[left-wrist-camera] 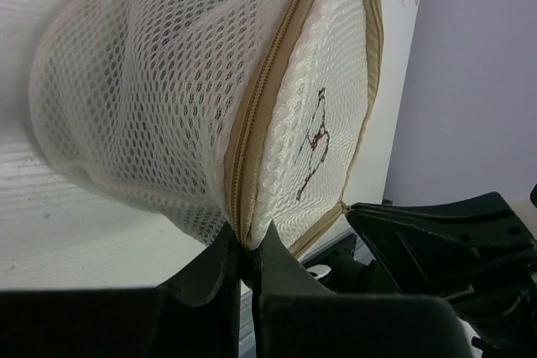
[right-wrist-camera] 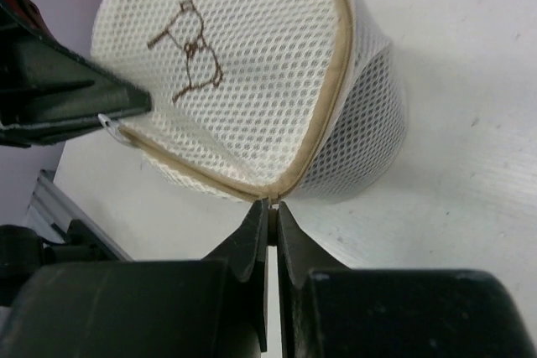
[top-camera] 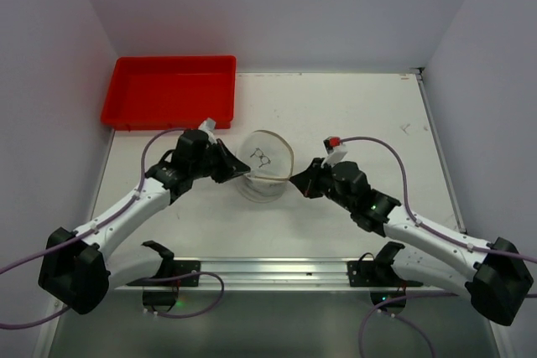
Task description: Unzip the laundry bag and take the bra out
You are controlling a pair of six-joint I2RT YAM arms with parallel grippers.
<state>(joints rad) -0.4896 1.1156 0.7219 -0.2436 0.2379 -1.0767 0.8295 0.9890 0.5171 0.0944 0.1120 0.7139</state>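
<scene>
The laundry bag (top-camera: 264, 163) is a round white mesh drum with beige trim, tilted so that its face with the small bra drawing points up. It also fills the left wrist view (left-wrist-camera: 168, 98) and the right wrist view (right-wrist-camera: 252, 56). My left gripper (top-camera: 242, 172) (left-wrist-camera: 249, 242) is shut on the bag's zip seam at its left rim; the zip teeth look closed. From the other side, my right gripper (top-camera: 294, 180) (right-wrist-camera: 273, 205) is shut on the beige edge. The bra is hidden.
A red tray (top-camera: 168, 90) stands at the back left of the white table (top-camera: 369, 123). A metal rail (top-camera: 268, 270) runs along the near edge between the arm bases. White walls close in the sides and back.
</scene>
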